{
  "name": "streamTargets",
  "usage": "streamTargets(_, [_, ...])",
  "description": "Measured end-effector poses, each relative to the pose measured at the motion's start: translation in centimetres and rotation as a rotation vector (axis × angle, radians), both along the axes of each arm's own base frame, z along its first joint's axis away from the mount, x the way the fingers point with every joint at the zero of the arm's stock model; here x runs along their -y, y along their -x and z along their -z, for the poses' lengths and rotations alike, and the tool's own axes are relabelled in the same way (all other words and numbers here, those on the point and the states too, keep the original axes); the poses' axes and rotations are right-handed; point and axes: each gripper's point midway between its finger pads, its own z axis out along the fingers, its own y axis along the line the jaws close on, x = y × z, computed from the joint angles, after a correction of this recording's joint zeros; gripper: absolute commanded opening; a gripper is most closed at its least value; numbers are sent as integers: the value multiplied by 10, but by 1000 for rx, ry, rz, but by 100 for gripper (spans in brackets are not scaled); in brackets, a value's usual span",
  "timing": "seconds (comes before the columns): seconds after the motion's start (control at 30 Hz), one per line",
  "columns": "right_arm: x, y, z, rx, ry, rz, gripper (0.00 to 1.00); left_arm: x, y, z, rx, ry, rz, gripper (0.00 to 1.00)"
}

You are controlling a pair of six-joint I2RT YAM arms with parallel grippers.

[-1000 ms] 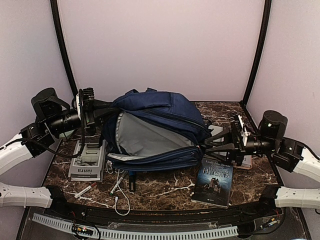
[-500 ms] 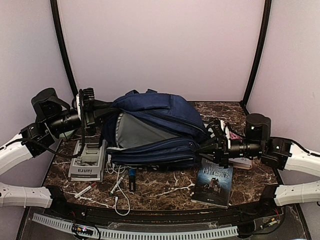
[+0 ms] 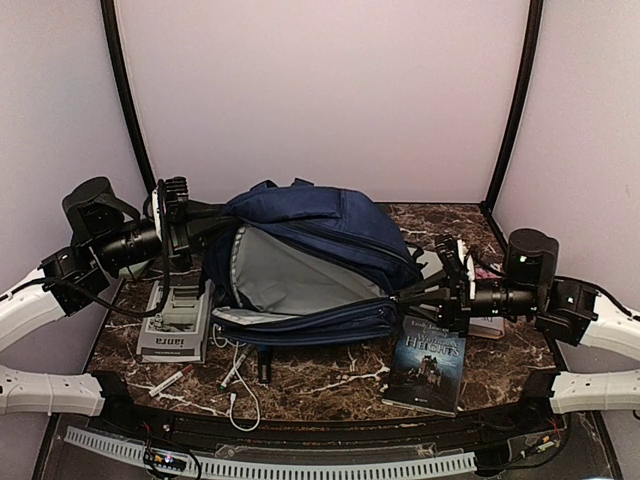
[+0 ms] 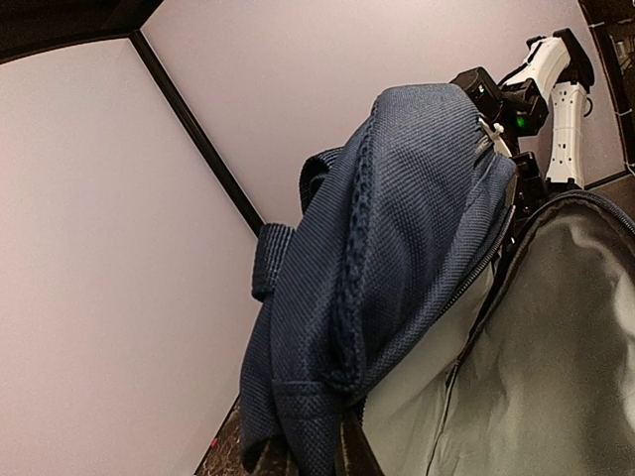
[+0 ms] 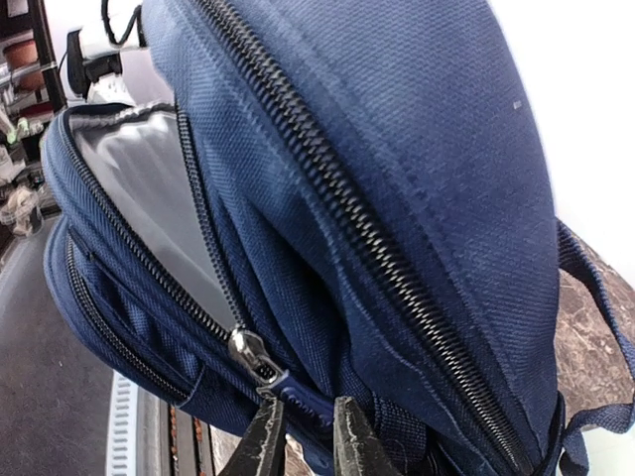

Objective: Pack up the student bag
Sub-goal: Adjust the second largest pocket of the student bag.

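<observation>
The student bag (image 3: pixel 320 215) is navy and lies on its side on the marble table, its main pocket gaping toward me with grey lining (image 3: pixel 290 275) showing. My left gripper (image 3: pixel 216 226) is shut on the bag's upper left edge and holds it up; in the left wrist view the navy fabric (image 4: pixel 397 248) hangs over the fingers and hides them. My right gripper (image 3: pixel 405 295) is at the bag's right end. In the right wrist view its fingertips (image 5: pixel 260 441) are closing on the blue pull tab (image 5: pixel 310 397) below the silver zipper slider (image 5: pixel 250 355).
A dark paperback book (image 3: pixel 428 365) lies at the front right, under the right arm. A grey box (image 3: pixel 175 330) sits left of the bag. White cables (image 3: pixel 238 390), a marker (image 3: pixel 170 382) and a small dark stick (image 3: pixel 263 365) lie in front of the bag.
The right gripper moved left along the bag's end and narrowed onto the zipper pull. The bag's mouth sagged flatter half a second ago and stands wider again now. The left arm has held still.
</observation>
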Motion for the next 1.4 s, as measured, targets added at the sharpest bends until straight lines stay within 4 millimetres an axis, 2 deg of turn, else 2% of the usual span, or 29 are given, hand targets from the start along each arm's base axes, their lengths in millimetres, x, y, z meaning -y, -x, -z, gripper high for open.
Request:
streamTargets(0.07, [0,0,4,-8,15,-2,22,0,0,0,0,0,0,0])
streamTargets(0.17, [-1,0,8,-9,31,-3,24,0,0,0,0,0,0,0])
streamTargets(0.53, [-8,0,12,-22,40,-35,0,0,0,0,0,0,0,0])
streamTargets(0.73, [-6,0,8,9,38,-35,0,0,-1,0,4,-2,-6,0])
streamTargets(0.93, [6,-4,-7,80,5,32,0,-3,-3,0,16,-3,-32,0])
streamTargets(1.1, [11,-11,15,51,61,84,0,-7,-10,-2,29,1,-77,0])
streamTargets(1.2, [11,-10,31,20,94,80,18,-8,-11,-2,31,3,-88,0])
streamTargets(1.27, [10,-7,33,11,90,63,28,-8,-12,-3,31,4,-90,0])
streamTargets(1.33, [8,-6,30,9,74,54,33,-8,-12,-3,32,4,-90,0])
streamTargets(1.4, [6,-7,25,10,52,52,33,-8,-12,-3,32,5,-90,0])
